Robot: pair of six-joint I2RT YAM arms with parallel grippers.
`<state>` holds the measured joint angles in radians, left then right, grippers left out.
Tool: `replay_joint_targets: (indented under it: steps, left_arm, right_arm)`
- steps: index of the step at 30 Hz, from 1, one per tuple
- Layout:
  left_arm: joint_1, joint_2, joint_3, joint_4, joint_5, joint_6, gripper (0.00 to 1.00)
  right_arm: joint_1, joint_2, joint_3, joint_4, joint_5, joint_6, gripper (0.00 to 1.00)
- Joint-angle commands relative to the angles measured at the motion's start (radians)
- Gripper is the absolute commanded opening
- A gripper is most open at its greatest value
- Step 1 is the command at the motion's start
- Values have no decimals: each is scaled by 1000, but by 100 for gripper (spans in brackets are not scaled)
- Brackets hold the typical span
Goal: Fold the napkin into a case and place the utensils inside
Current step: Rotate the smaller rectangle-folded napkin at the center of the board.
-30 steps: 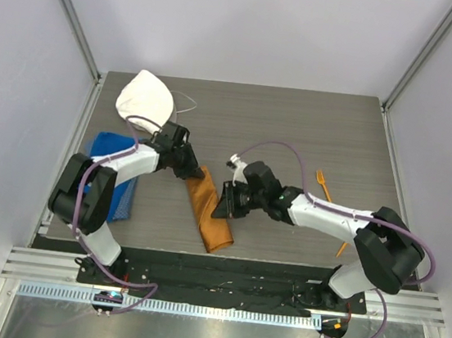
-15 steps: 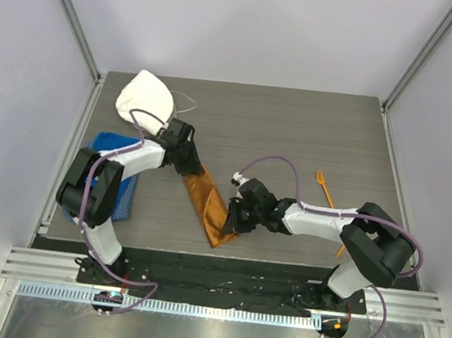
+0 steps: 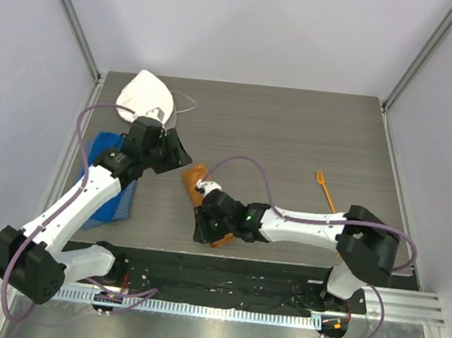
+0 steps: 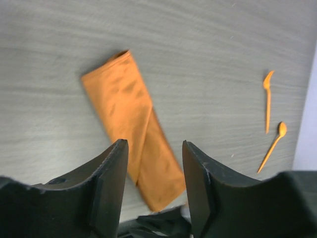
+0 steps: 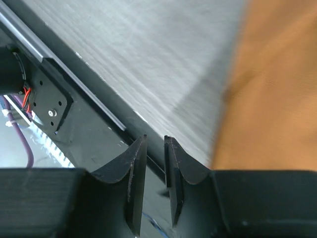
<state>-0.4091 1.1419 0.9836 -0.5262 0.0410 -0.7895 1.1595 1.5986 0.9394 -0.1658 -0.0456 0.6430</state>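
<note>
The napkin (image 3: 193, 178) lies on the table as a narrow, long folded rust-orange strip, the case (image 4: 130, 119), running from the middle toward the near edge. My left gripper (image 3: 175, 153) hovers above and left of its far end, open and empty (image 4: 154, 146). Low over the strip's near end, my right gripper (image 3: 202, 225) hides part of it. Its jaws (image 5: 155, 139) stand a narrow gap apart with nothing between them, and the cloth (image 5: 270, 94) lies to their right. An orange fork (image 3: 322, 189) (image 4: 268, 101) and an orange spoon (image 4: 273, 146) lie far to the right.
A blue towel (image 3: 115, 198) lies at the table's left edge under the left arm. A white rounded cloth cap (image 3: 145, 100) sits at the back left. The black base rail (image 5: 84, 84) runs along the near edge just beyond the right fingers.
My left gripper has let go of the strip's far end, opened and pulled up and back to the left. The right gripper has slid left toward the near edge and parted slightly.
</note>
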Motion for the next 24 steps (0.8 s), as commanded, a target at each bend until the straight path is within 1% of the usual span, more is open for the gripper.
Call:
replay_joint_targets:
  steps: [1, 3, 6, 10, 11, 14, 15, 17, 18, 19, 21, 22, 23, 24]
  left_arm:
    - [0, -59, -10, -129, -24, 38, 53]
    - [0, -82, -8, -152, -24, 41, 54]
    - [0, -105, -19, -166, -27, 39, 54]
    - [0, -113, -34, -161, -13, 35, 54]
    - [0, -111, -34, -158, -9, 36, 54]
    - [0, -96, -39, -147, 20, 35, 54]
    - [0, -90, -40, -135, 29, 35, 55]
    - [0, -62, -40, -121, 66, 30, 55]
    - [0, -51, -40, -101, 79, 29, 55]
    - [0, -35, -39, -92, 104, 26, 55]
    - [-2, 11, -39, -68, 141, 18, 55]
    - [-2, 30, -37, -45, 157, 15, 56]
    - [-3, 63, -36, -37, 181, 13, 56]
    - [-5, 76, -31, -31, 192, 12, 56]
  right_arm:
    - [51, 122, 67, 101, 41, 104, 28]
    - [58, 156, 64, 118, 87, 132, 27]
    - [60, 169, 49, 94, 150, 141, 27]
    - [40, 121, -22, 26, 243, 141, 27]
    - [25, 104, -69, 16, 265, 139, 27]
    - [-61, 38, -170, 3, 283, 107, 27]
    - [-128, 23, -191, -1, 283, 93, 27]
    - [-203, -17, -234, -3, 292, 37, 27]
    - [-286, -20, -237, 3, 296, 8, 28]
    - [-325, -19, -222, 3, 293, -52, 28]
    - [-398, 21, -183, 34, 297, -113, 29]
    - [-459, 46, -122, 47, 296, -138, 29]
    - [-486, 116, -79, 52, 293, -179, 30]
    - [-507, 147, -32, 31, 283, -198, 31]
